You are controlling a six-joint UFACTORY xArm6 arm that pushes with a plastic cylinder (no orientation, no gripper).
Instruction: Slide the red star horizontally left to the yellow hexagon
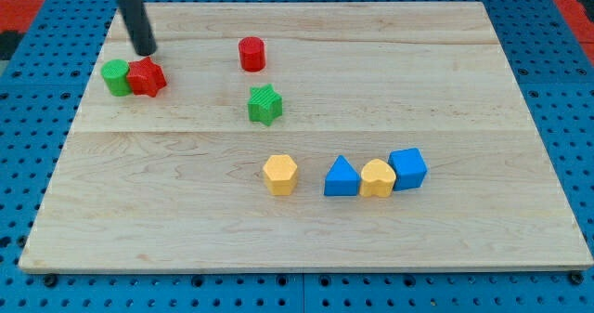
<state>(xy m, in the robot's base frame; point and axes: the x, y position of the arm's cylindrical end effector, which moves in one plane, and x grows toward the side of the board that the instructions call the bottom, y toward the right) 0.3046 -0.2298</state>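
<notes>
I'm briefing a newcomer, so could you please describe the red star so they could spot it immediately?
Look to the wooden board's upper-left corner in the view, just below my tip. The red star sits there touching a green cylinder on its left. It alone is red with points; the red cylinder is round.

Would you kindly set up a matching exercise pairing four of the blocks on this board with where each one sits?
Blocks:
1. red star
2. red cylinder
3. green star
4. blue cube

Places:
A. farthest toward the view's right
B. touching the green cylinder, just below my tip
C. above the yellow hexagon
D. alone near the view's top

Pairs: 1-B, 2-D, 3-C, 4-A
</notes>
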